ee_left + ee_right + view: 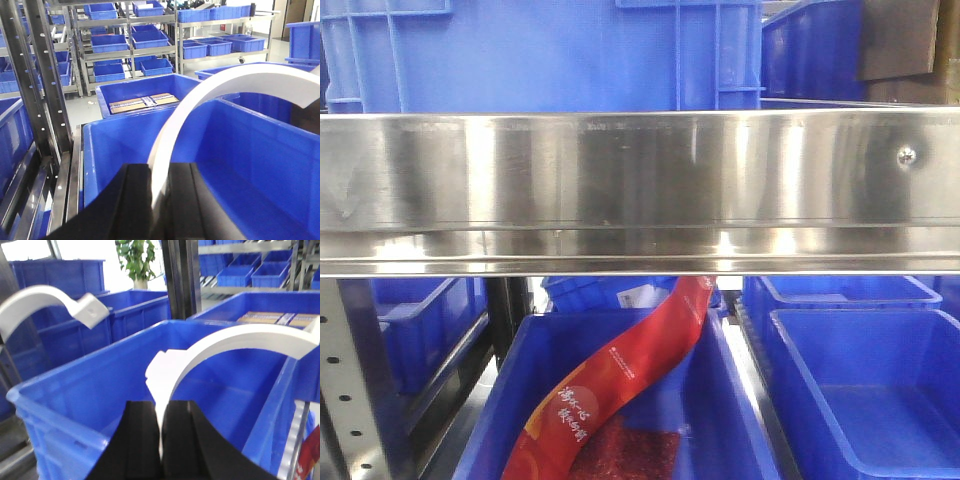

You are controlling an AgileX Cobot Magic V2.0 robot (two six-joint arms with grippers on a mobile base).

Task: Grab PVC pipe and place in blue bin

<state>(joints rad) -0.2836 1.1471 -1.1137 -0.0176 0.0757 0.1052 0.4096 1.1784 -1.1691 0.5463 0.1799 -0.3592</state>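
Observation:
In the left wrist view, my left gripper (160, 172) is shut on a white curved PVC pipe piece (210, 90) that arcs up and to the right over an open blue bin (115, 150). In the right wrist view, my right gripper (161, 410) is shut on a second white curved PVC pipe piece (235, 340), held above the inside of a blue bin (75, 370). Another white curved piece (45, 297) hangs in the air at the upper left of that view. Neither gripper shows in the front view.
A stainless shelf rail (640, 190) crosses the front view. Below it are blue bins, one holding a red packet (620, 380), another at the right (860, 400). A neighbouring bin holds a cardboard box (142, 101). Metal rack uprights (35, 75) stand at the left.

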